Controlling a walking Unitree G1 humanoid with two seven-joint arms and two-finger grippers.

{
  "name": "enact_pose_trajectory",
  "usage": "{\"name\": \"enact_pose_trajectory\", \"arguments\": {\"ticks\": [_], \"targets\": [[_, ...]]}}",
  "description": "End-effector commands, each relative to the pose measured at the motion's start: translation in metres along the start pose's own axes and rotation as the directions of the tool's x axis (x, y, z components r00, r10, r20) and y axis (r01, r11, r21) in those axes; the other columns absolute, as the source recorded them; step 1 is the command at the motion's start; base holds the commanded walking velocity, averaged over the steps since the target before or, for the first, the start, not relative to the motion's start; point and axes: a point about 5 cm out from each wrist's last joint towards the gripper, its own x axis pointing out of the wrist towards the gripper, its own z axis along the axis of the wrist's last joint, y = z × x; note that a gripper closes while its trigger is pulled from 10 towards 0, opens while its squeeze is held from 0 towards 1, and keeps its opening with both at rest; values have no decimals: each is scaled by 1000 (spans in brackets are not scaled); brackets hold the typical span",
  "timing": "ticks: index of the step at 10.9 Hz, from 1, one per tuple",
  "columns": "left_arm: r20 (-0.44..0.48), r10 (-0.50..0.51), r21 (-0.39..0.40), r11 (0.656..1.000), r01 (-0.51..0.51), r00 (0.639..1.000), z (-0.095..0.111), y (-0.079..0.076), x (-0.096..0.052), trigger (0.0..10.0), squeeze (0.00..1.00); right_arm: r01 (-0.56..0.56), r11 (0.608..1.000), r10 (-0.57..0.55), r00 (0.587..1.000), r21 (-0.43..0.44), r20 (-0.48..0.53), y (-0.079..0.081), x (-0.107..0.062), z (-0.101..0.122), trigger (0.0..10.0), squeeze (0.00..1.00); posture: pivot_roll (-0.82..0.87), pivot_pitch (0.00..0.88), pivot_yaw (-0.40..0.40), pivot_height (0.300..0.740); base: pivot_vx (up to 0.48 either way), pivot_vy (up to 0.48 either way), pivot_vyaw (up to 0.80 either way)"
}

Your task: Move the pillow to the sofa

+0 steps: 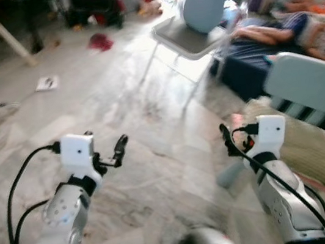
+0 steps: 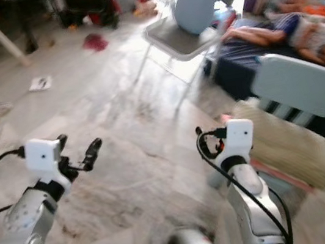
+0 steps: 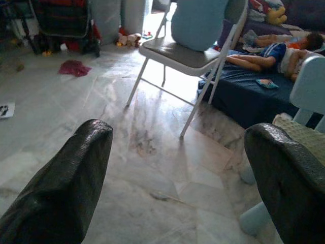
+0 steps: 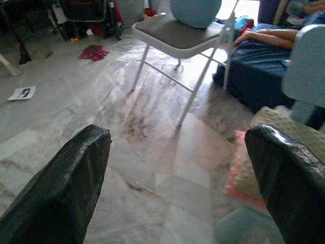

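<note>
Both arms are up over the marble floor. Left gripper and right gripper are spread wide, holding nothing. The beige pillow lies beside the right arm, on a light-blue chair.

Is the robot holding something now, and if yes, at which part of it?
Nothing is held. The left gripper and the right gripper are both open, with nothing between their fingers. The cushion lies untouched.
</note>
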Motion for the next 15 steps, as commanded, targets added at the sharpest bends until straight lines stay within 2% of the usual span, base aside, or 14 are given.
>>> {"name": "enact_pose_trajectory", "arguments": {"ticks": [1, 5, 9, 11, 12, 13, 14, 15], "targets": [[2, -36, -24, 999, 36, 999, 1, -8, 0, 10000, 0, 21, 1000, -21, 1000, -12, 6, -8, -3, 3, 10000, 0, -18, 158, -77, 740, 0, -420, -775], [-1, -40, -31, 999, 40, 999, 0, -8, 0, 10000, 0, 21, 1000, -21, 1000, -14, 1, -8, -3, 3, 10000, 0, -17, 158, -77, 740, 0, -421, -766], [-2, -44, -43, 998, 44, 999, 1, -8, 1, 10000, 0, 30, 1000, -30, 1000, -3, 8, -8, -2, 4, 10000, 0, -14, 158, -70, 740, 252, -405, -758], [-4, -66, -74, 995, 65, 998, 6, -10, 6, 10000, 0, 17, 1000, -17, 1000, -6, 23, -5, 3, 7, 10000, 0, -4, 147, -64, 740, 0, 0, 0], [-32, -42, 44, 998, 43, 999, 1, 0, 13, 10000, 0, 50, 999, -50, 997, -7, 52, -11, 7, 11, 10000, 0, 3, 119, -61, 740, 0, 0, 0], [-45, -22, 72, 997, 25, 999, -1, 4, 17, 10000, 0, 63, 998, -64, 996, 14, 66, -15, 9, 13, 10000, 0, 19, 103, -64, 740, 0, 0, 0], [-32, 71, 52, 996, -69, 997, -3, 23, 17, 10000, 0, 58, 998, -58, 996, 14, 61, -15, 15, 13, 10000, 0, 41, 83, -76, 740, 0, 0, 0], [-33, 104, 36, 994, -102, 994, -4, 30, 15, 10000, 0, 45, 999, -45, 997, 12, 63, -12, 17, 15, 10000, 0, 37, 91, -79, 740, 0, 0, 0]]}}
